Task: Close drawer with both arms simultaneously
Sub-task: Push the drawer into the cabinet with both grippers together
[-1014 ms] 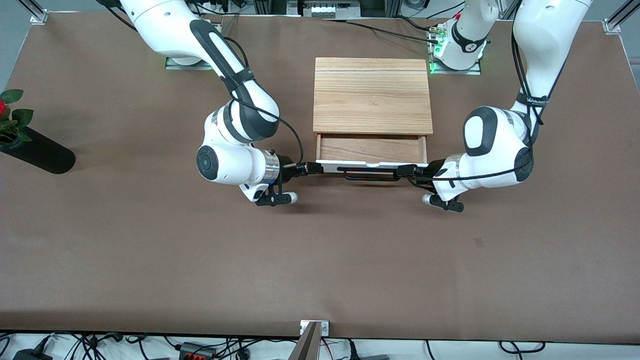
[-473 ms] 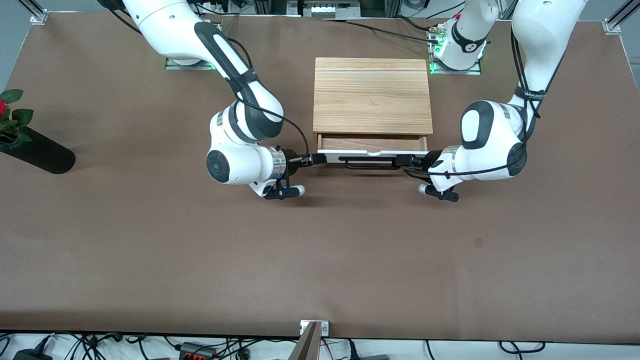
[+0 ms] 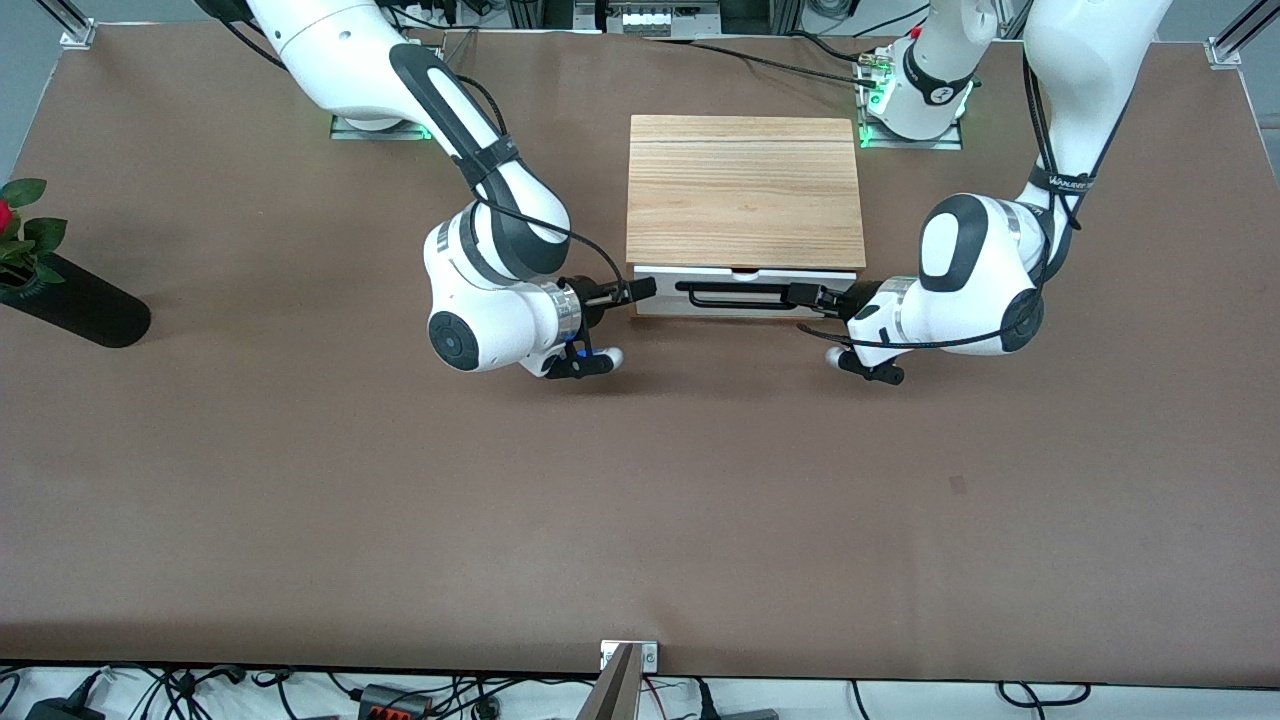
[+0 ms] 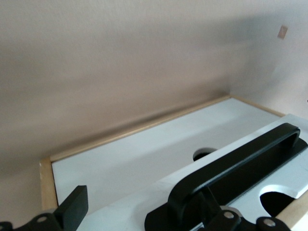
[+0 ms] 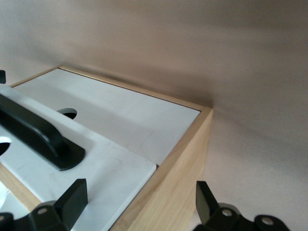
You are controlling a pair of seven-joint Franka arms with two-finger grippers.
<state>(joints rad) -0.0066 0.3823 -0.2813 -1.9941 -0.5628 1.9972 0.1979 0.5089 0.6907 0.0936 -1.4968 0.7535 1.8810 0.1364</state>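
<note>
Drawer (image 3: 700,312) looks all but shut in the cabinet (image 3: 745,190), its long white front spanning between the right gripper (image 3: 648,290) and the left gripper (image 3: 797,294) by the handle (image 3: 735,292), both spread-fingered and equally close on its camera-facing side

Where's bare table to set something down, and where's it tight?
Free: the wide stretch of table nearer the front camera than the drawer, and the cabinet top. Between the vase and the right arm is bare too. Crowded: in front of the drawer, with the right end effector and left end effector at its two ends.
</note>
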